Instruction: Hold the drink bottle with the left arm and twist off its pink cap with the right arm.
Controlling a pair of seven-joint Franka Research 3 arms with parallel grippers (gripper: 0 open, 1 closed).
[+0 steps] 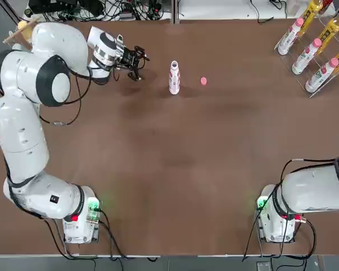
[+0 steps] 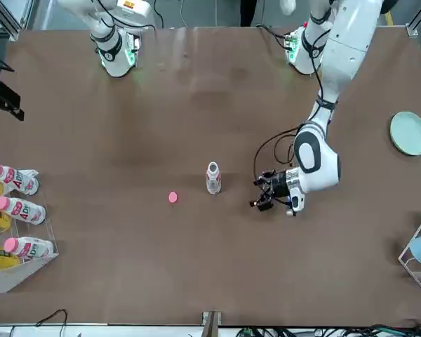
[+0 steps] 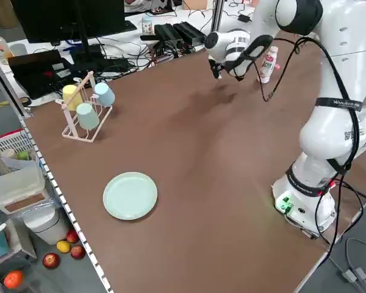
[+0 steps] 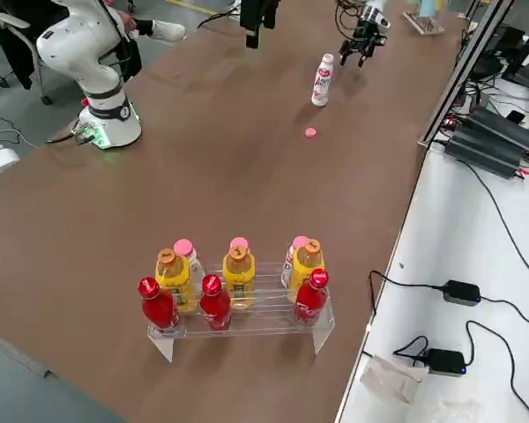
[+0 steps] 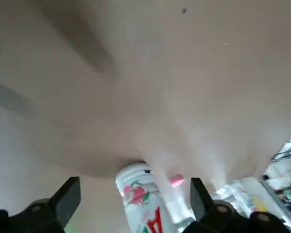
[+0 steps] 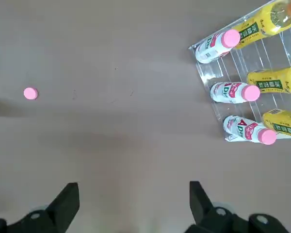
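The drink bottle (image 1: 174,77) stands upright at the far middle of the table, white with a red-and-white label, its neck bare. The pink cap (image 1: 203,81) lies flat on the table just to the bottle's right. My left gripper (image 1: 137,62) hovers open a short way left of the bottle, not touching it; the left wrist view shows the bottle (image 5: 145,204) and cap (image 5: 176,181) beyond its spread fingers (image 5: 70,194). My right gripper (image 6: 133,194) is open and empty, high above the table, looking down on the cap (image 6: 30,93). The right arm's base (image 1: 277,217) sits near right.
A clear rack (image 1: 313,45) of yellow and white bottles with pink caps stands at the far right corner. On the robot's left side lie a green plate (image 2: 410,133) and a cup stand (image 3: 85,110). Cables run along the far edge.
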